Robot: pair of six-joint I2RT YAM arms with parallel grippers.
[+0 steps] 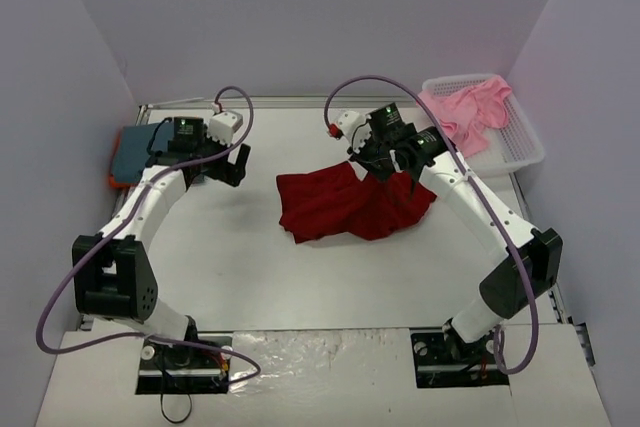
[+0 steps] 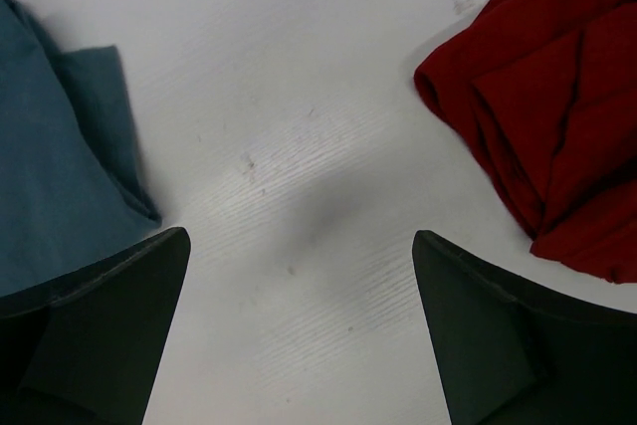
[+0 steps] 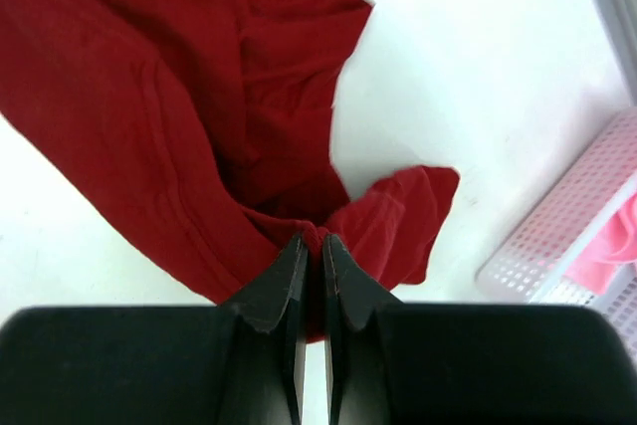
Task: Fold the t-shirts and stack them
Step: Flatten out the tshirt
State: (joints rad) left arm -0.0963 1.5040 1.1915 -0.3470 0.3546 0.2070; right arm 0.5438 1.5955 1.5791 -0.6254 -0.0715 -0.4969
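Observation:
The dark red t-shirt (image 1: 345, 205) lies crumpled mid-table. My right gripper (image 1: 388, 169) is shut on a pinch of the dark red t-shirt (image 3: 199, 106) at its far right edge and lifts that part; the cloth hangs from the jaws. My left gripper (image 1: 228, 165) is open and empty above bare table, between the folded teal-blue t-shirt (image 1: 137, 150) at far left and the red one (image 2: 557, 116). The teal-blue t-shirt (image 2: 55, 166) lies on an orange one whose edge (image 1: 118, 181) shows beneath. The light pink t-shirt (image 1: 468, 109) lies in the basket.
A white lattice basket (image 1: 520, 142) stands at the far right against the wall; its corner also shows in the right wrist view (image 3: 577, 236). Walls close the table on the left, back and right.

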